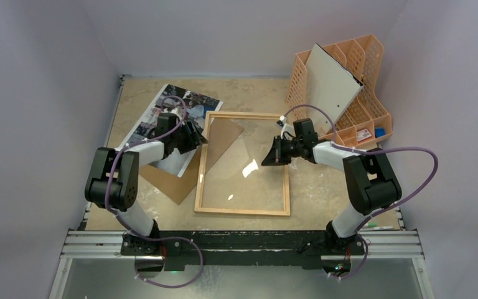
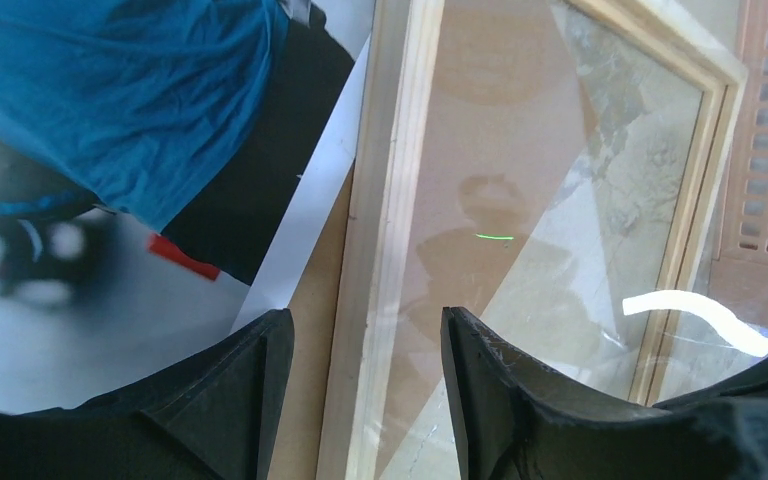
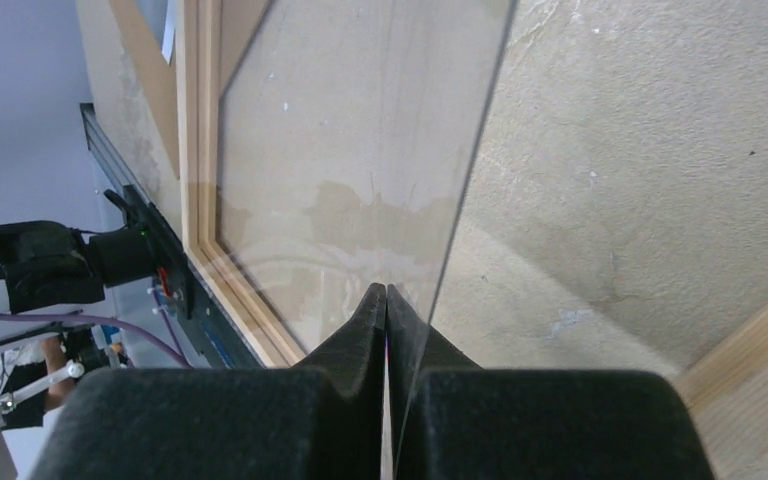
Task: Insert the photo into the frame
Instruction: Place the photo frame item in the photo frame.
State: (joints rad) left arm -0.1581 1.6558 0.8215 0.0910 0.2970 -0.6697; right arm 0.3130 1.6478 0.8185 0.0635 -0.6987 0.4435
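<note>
Pinched only at its edge by the closed right hand (image 3: 387,290), the tilted glass pane (image 3: 360,150) may slip and crack against the frame (image 1: 241,212); the left hand (image 2: 360,320) is half-open and empty.

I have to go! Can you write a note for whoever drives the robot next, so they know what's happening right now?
Left claw: open, holding nothing, one finger on each side of the frame's left rail.
Right claw: shut on the edge of the glass pane, which is tilted up off the frame.
Photo: face up at the far left, partly on the brown backing panel, outside the frame.
Done: backing is out of the frame.
Left: put the photo into the frame.
</note>
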